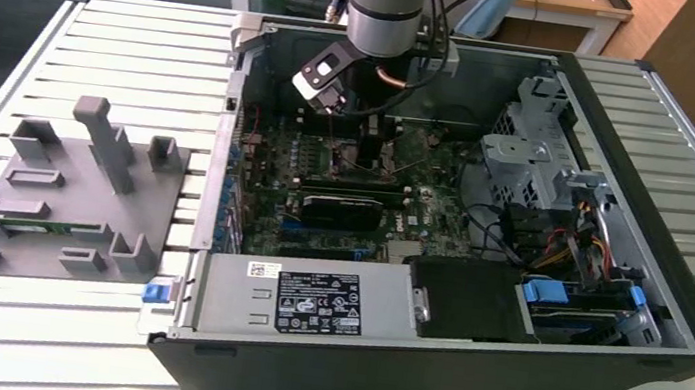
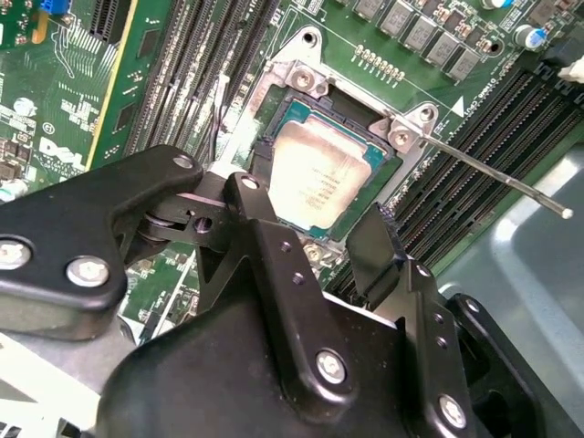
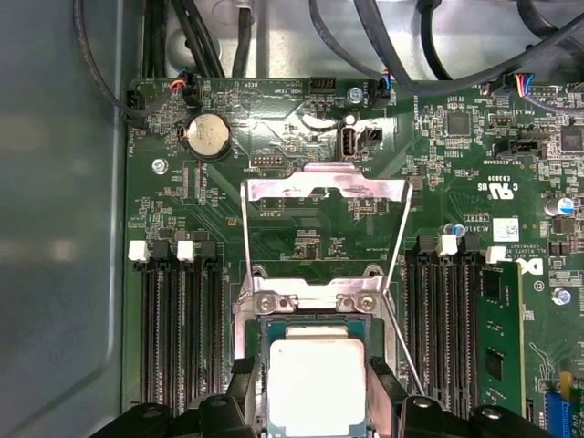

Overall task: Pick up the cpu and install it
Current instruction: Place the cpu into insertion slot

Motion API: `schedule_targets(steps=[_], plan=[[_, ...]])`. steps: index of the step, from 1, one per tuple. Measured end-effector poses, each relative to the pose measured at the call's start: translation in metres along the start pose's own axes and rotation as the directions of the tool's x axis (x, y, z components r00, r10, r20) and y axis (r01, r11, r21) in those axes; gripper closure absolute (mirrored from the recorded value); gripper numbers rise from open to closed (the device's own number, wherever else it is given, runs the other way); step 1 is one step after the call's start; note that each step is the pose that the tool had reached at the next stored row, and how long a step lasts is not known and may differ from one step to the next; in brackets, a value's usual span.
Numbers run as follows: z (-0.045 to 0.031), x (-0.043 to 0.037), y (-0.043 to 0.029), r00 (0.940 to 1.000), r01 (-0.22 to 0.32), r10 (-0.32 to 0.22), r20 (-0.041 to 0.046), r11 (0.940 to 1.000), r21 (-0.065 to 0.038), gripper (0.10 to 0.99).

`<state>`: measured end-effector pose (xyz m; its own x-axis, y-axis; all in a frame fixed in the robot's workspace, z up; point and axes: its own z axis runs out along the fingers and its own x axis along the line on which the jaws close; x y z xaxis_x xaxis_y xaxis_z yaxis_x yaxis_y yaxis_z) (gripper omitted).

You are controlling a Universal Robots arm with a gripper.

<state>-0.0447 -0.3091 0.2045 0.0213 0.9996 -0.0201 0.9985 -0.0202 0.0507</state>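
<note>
Slatted grey table (image 1: 114, 33) holds an open computer case (image 1: 673, 329). Inside, on the green board (image 3: 301, 219), the cpu (image 2: 319, 178) lies flat in its socket (image 2: 306, 78). The open gripper (image 2: 315, 205) hovers over it, one finger (image 2: 260, 196) on each side.

Memory slots (image 3: 182, 328) and raised bracket (image 3: 274, 190) hem the cpu (image 3: 315, 392).
</note>
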Motion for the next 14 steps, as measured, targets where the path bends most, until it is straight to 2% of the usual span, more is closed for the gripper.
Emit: schedule_targets(steps=[5,12,14], plan=[[-0.0010,0.0001,0.0001,1.0000,0.000,0.000,0.0046,1.0000,0.000,0.486],[-0.0036,0.0001,0.0002,1.0000,0.000,0.000,0.0059,1.0000,0.000,0.502],[-0.0041,0.0000,0.0002,1.0000,0.000,0.000,0.0062,1.0000,0.000,0.624]])
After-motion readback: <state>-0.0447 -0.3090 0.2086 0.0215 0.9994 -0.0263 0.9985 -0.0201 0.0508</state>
